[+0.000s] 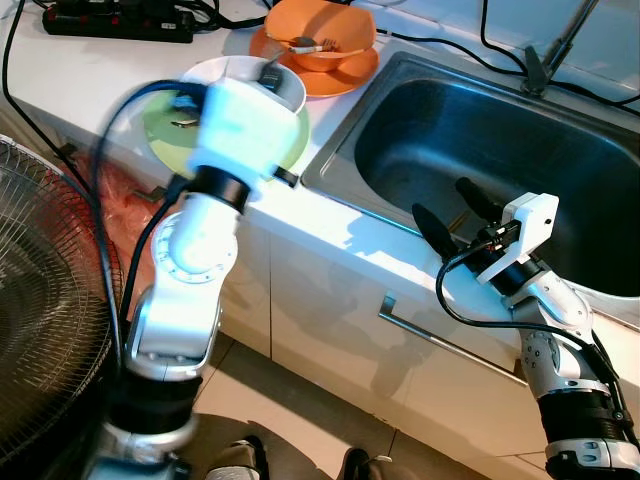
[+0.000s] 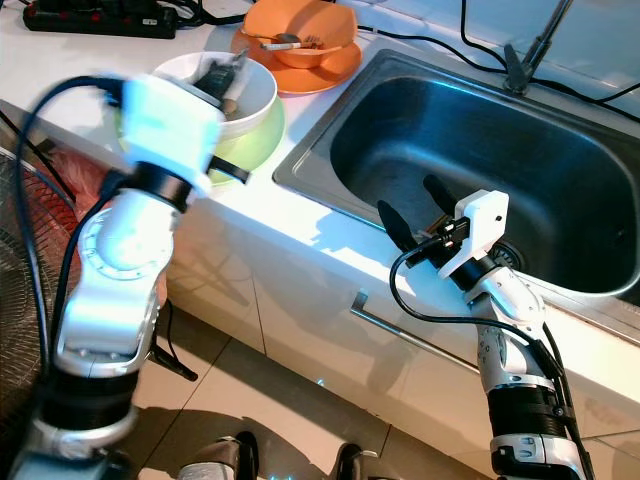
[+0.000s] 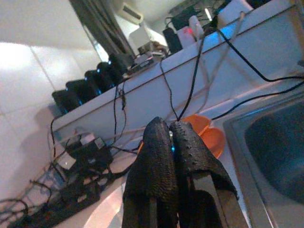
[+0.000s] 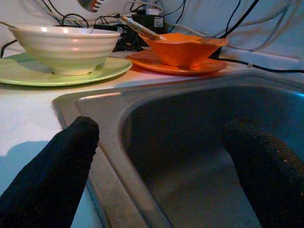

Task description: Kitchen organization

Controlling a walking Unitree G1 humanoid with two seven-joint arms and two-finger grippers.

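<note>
Cutlery [image 2: 222, 75] lies beside white bowl [image 2: 255, 95], visible to left eye.

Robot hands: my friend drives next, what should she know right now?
Left hand: fingers shut, holding a fork, raised over the white bowl.
Right hand: open, empty, at the sink front rim.
White bowl sits on the green plate; orange bowl with fork on its orange plate, both on the counter.
Done: nothing moved into the sink.
Left: all dishes.
</note>
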